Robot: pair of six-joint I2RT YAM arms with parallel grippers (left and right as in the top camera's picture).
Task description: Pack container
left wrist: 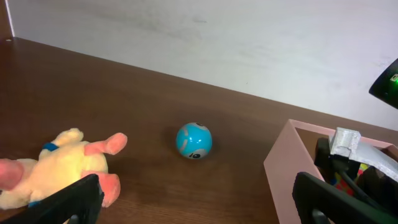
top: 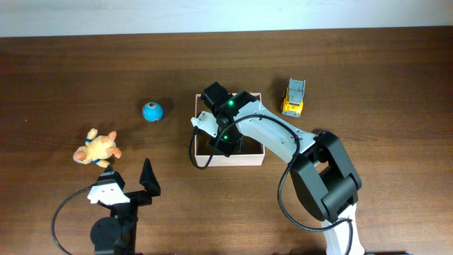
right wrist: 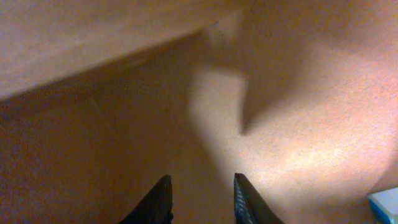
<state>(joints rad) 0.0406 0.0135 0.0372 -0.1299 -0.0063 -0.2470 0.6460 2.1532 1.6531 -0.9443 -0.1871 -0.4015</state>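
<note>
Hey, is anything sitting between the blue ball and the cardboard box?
Nothing visible on the table between the blue ball and the container. The right end effector is down inside the container, though.

Qty: 1 container (top: 244,157) — 1 plush toy (top: 97,147), 1 blue ball (top: 152,111), 1 yellow truck (top: 294,98).

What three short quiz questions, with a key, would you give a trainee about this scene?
1. True or false: the blue ball lies inside the container.
2. Which gripper reaches into the container? A) left gripper B) right gripper
3. How many toys lie on the table outside the container?
Key: 1. False, it lies on the table. 2. B. 3. Three: the ball, the plush toy and the toy truck.
</note>
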